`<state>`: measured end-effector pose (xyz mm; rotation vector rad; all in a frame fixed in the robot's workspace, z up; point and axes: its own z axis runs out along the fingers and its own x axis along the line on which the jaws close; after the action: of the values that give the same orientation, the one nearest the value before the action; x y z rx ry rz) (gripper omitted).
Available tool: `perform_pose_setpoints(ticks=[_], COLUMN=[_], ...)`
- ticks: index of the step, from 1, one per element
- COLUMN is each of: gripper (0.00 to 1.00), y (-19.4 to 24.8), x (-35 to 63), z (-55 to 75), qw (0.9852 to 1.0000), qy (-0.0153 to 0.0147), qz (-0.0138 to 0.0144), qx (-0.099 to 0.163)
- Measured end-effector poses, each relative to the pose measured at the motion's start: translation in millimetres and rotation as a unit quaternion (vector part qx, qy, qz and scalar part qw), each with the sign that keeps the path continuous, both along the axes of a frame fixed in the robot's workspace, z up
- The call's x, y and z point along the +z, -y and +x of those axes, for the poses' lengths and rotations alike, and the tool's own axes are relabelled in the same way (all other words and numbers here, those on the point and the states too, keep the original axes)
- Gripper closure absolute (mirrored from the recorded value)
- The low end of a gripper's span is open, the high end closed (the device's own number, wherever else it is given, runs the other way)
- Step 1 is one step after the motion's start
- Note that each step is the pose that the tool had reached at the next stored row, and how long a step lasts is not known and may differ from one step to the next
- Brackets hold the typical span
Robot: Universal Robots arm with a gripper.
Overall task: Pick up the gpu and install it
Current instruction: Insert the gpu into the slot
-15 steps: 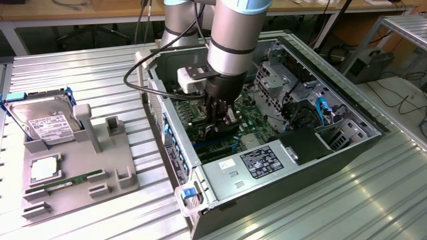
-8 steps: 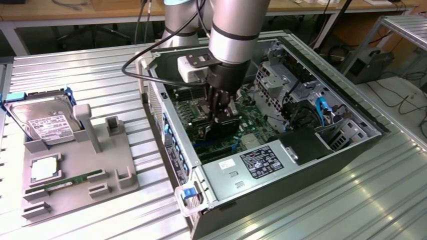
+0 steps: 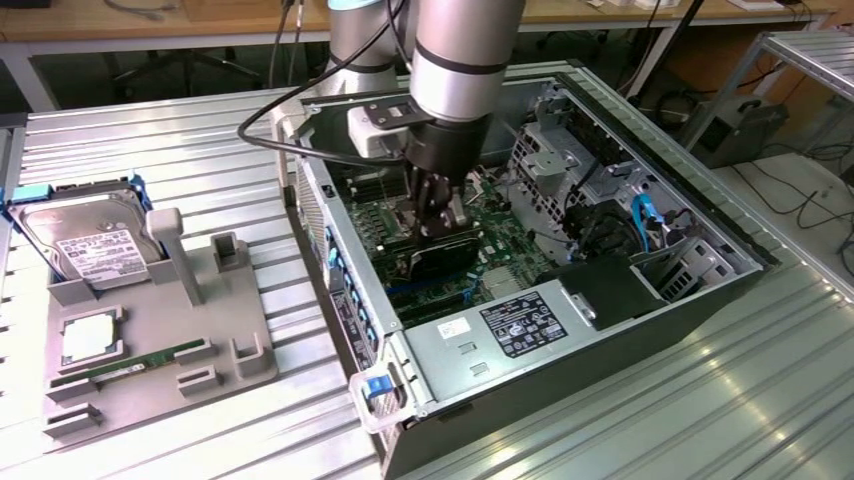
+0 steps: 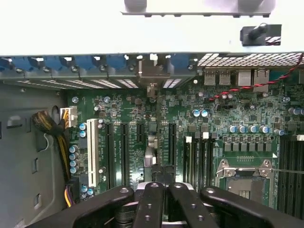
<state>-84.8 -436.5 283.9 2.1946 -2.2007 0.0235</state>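
The gpu [image 3: 449, 262], a slim black card, stands on edge on the green motherboard [image 3: 501, 245] inside the open computer case [image 3: 441, 380]. In the wrist view the gpu [image 4: 152, 147] shows edge-on in a slot, with its metal bracket against the case's rear wall. My gripper [image 3: 441, 228] reaches down into the case right over the card's top edge. The black fingers [image 4: 149, 199] are shut together, and my gripper [image 4: 164, 190] hangs just above the card. Whether they pinch the card's edge or only rest on it is hidden.
On the exterior view's left a grey fixture [image 3: 200, 330] holds a silver hard drive [image 3: 87, 250], a processor chip [image 3: 91, 338] and a green memory stick [image 3: 134, 362]. Drive cages [image 3: 561, 150] and cables [image 3: 647, 220] crowd the case's far side. An empty CPU socket [image 4: 244, 178] lies beside the slots.
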Motion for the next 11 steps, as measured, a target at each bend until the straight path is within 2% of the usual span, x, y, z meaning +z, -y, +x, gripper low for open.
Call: perform_pose_setpoints(ticks=[11], gripper=[0.89], y=[-0.5], x=[-10.2], z=[-2.0], qw=[1.0], qy=[-0.0001], qz=[-0.0031], qx=[0.001])
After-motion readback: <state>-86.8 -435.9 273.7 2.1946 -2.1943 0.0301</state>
